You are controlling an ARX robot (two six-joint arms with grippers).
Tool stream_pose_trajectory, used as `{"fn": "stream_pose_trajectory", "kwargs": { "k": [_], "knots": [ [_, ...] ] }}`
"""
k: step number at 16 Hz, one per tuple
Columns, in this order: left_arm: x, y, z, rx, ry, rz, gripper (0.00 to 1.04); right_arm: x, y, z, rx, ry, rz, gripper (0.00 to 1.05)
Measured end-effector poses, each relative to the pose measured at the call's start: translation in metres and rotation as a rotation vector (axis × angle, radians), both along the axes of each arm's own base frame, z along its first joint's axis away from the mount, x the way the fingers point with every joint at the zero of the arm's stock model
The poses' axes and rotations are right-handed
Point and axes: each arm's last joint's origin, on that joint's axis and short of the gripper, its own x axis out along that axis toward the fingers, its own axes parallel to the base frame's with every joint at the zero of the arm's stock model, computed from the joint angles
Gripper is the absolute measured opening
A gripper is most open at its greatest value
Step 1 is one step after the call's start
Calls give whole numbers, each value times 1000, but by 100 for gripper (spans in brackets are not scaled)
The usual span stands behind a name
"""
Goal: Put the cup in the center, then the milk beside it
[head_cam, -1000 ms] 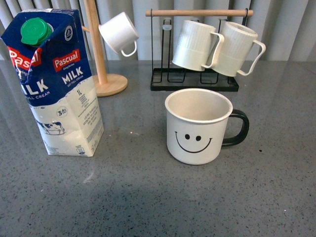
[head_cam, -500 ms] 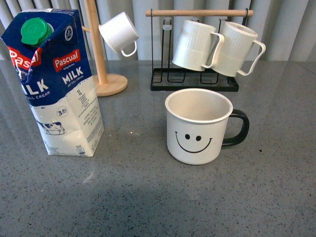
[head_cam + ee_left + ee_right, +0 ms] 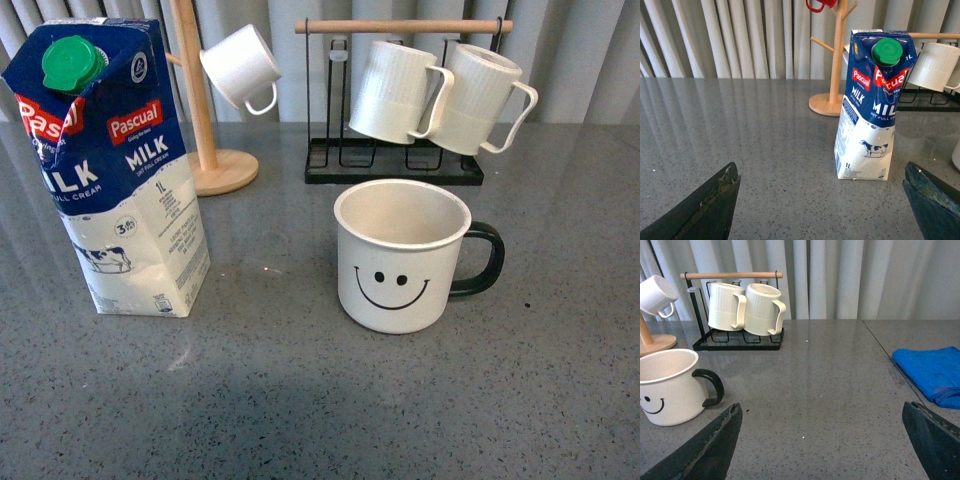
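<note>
Standing near the centre: the smiley-face cup (image 3: 400,262) sits upright a little right of the front view's middle, with its face toward the robot and its black handle toward the robot's right.
Milk carton (image 3: 120,170): upright on its base with the green cap on, well apart from the cup on the robot's left.
Task reading: the cup looks about placed, but the carton is too far off to count as beside it.
Left gripper (image 3: 820,167): spread wide and holding nothing. It is aimed at the carton, which stands between its fingers' lines of sight but well ahead of them. This probably suits a side grasp on the tall box.
Right gripper (image 3: 822,407): also spread wide and empty. The cup is off to one side of it, not between the fingers.
Arms: neither shows in the front view.
Surface: a grey speckled countertop (image 3: 300,400), smooth and faintly reflective, with a seam running past a folded blue cloth (image 3: 932,371).
Behind: a wooden mug tree (image 3: 195,110) carries a small white cup (image 3: 240,65). A black wire rack (image 3: 395,162) with a wooden bar holds two ribbed mugs (image 3: 395,90).
Room: pale pleated curtains (image 3: 840,275) close the background.
</note>
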Motion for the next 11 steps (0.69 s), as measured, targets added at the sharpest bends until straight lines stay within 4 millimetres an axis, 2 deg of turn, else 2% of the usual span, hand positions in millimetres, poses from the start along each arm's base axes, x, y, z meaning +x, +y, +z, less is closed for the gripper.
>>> {"fn": "stream_pose_trajectory", "kwargs": {
  "k": [5,7,9,11],
  "knots": [
    [0,0,-1,-3,14,4,98,0,0,0,0,0,0,98],
    [3,-4,1,-13,360,93,98,0,0,0,-1,-1,1,98],
    [9,-6,5,-29,342,83,98,0,0,0,-1,1,0,98],
    [26,-13,24,-44,258,14,98,0,0,0,-1,0,0,98]
  ]
}}
